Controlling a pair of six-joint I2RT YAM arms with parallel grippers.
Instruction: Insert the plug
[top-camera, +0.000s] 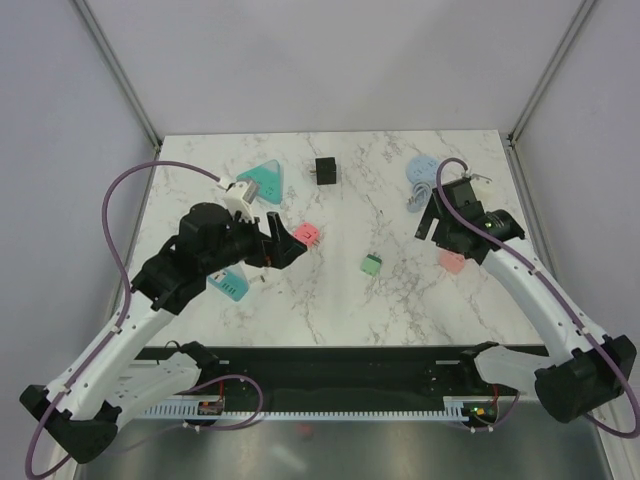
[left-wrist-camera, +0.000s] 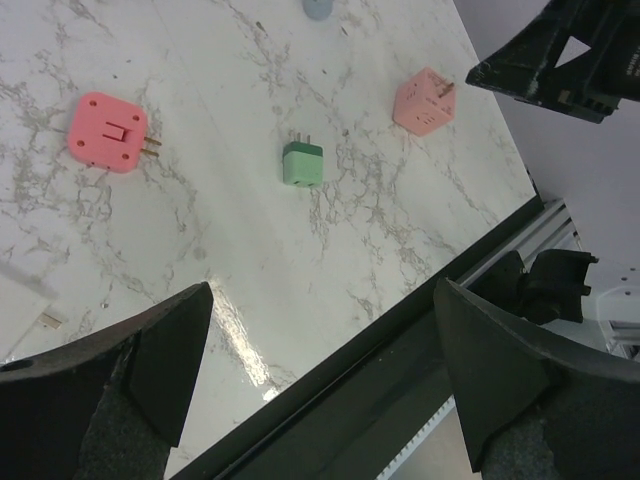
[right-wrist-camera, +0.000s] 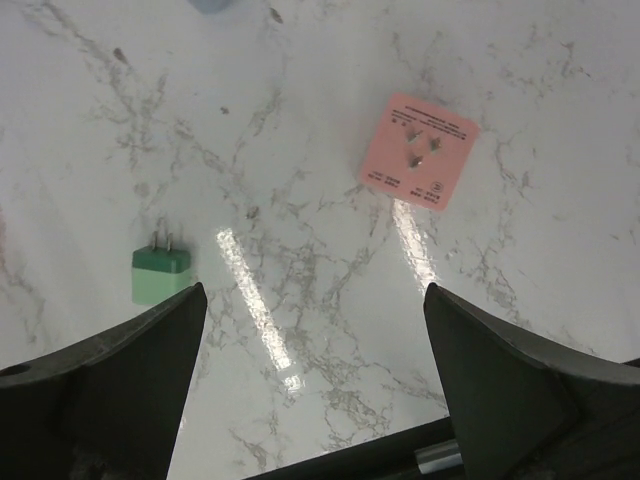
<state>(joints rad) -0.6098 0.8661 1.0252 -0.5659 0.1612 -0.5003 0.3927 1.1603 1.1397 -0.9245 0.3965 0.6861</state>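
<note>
The white marble table (top-camera: 330, 310) takes up most of the scene, with the left arm (top-camera: 150, 300) and the right arm (top-camera: 540, 290) both reaching in over it from the near edge. The left gripper (left-wrist-camera: 322, 300) hangs above the table's left-middle with its jaws spread wide and nothing between them. The right gripper (right-wrist-camera: 315, 295) is equally wide and empty, hovering over the right side.

Toward the far edge lie a teal triangle (top-camera: 262, 180), a pale blue piece (top-camera: 425, 178) with a cable coiled by it, and a black cube (top-camera: 325, 171) between the two. Another teal piece (top-camera: 232, 286) peeks out from under the left arm.

Nearer the middle, a pink block (left-wrist-camera: 108, 131) with two metal prongs poking from its side lies flat on the marble, just beyond the left gripper's tips in the top view. A square pink adapter (right-wrist-camera: 418, 150) sits close below the right gripper, its pins facing up.

Smallest of all is the green plug (right-wrist-camera: 161, 273). It lies on its side on bare marble between the two pink pieces, apart from both, its two prongs pointing towards the far edge, and neither gripper touches it.
</note>
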